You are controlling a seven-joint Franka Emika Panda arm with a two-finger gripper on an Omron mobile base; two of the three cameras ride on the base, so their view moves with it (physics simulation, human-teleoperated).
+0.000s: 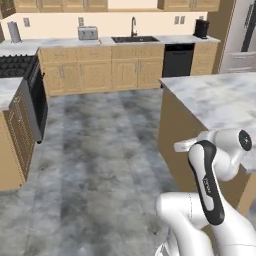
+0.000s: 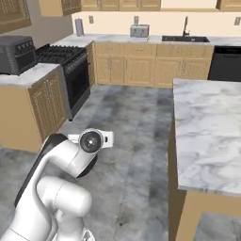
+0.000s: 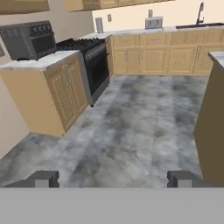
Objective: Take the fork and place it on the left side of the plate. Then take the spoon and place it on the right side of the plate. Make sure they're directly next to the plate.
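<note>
While the white arm's dark-tipped two-finger pincer (image 3: 113,179) hangs folded close over the base, its jaws stand released and wide apart, with nothing between the two tips but floor. It points forward and slantingly down at the floor, not at any work surface.

Nearest ahead of it is the mottled grey stone floor (image 3: 131,131), open all the way to the far cabinets. Just to the pincer's right rises the tall wooden island with the white marble top (image 2: 207,122); in the hand view its brown side wall (image 3: 214,127) runs down the right edge, and the top sits above the line the fingers look along. To the left, a little farther off, stands a light wooden cabinet run carrying a dark grey toaster oven (image 3: 28,39), then the black range (image 3: 94,61). Farthest away are the back counter with a small silver toaster (image 3: 154,22) and the sink's slim tap (image 3: 200,13).

Where the orange-handled fork lies I cannot tell, nor the grey metal spoon or the black-rimmed round plate, so the fork's bearing from the pincer and the direction of its long axis are unknown. My judgement is that the coming move is a search or drive, probably toward the island at the right, before any reach.
</note>
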